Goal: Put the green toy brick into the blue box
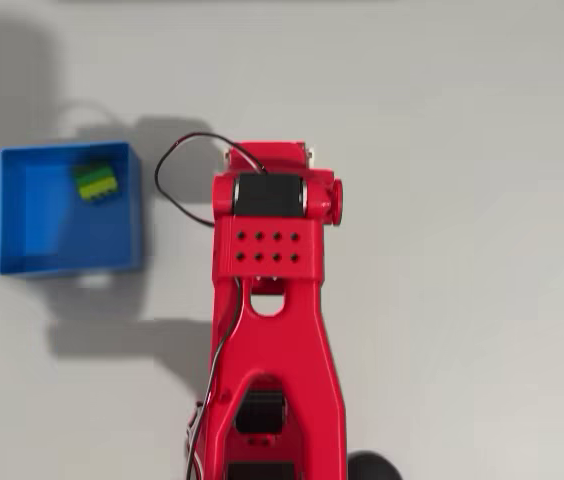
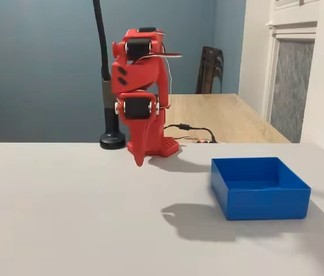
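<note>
The green toy brick [image 1: 96, 182] lies inside the blue box [image 1: 70, 264], in the upper right corner of its floor in the overhead view. It has a lime top with a darker green layer. In the fixed view the blue box [image 2: 268, 202] stands on the grey table at the right, and its walls hide the floor. The red arm [image 1: 274, 250] is folded up over its base, well to the right of the box in the overhead view. My gripper [image 2: 139, 161] points straight down beside the base, shut with nothing in it.
A black cable [image 1: 177, 190] loops from the arm toward the box. A black stand with a round foot [image 2: 113, 140] rises behind the arm. A wooden table [image 2: 231, 118] and a chair stand farther back. The grey tabletop [image 2: 64, 218] is bare around the box.
</note>
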Motion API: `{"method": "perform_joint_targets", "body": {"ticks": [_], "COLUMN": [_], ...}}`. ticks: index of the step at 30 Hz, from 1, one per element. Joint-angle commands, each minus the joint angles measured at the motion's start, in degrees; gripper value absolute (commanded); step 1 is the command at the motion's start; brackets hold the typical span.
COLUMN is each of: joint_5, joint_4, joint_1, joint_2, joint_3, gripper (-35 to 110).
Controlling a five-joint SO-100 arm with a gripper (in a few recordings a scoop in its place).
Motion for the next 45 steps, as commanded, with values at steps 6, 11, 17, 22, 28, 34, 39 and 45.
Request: {"method": "perform_joint_targets", "body": {"ticks": [6,11,17,22,28,34,39,45], "joint_5": [0.4,-0.3,-0.6,-0.6,-0.6,-0.4,0.1,0.4], "joint_4": [-3.3,-6.3,-6.9,-6.9,-6.9,-6.9,-6.8,-6.7], "joint_1": [-3.5,-3.7,-3.8,-3.8,-3.6,-3.3,-2.6,-2.6], "joint_2": [19.2,26.5,36.3,44.6,52.3,56.7,60.4,64.4], "joint_3": [14.3,22.5,30.1,35.6,40.5,43.9,46.1,47.3], "gripper": [0,0,0,0,0,0,0,0]}}
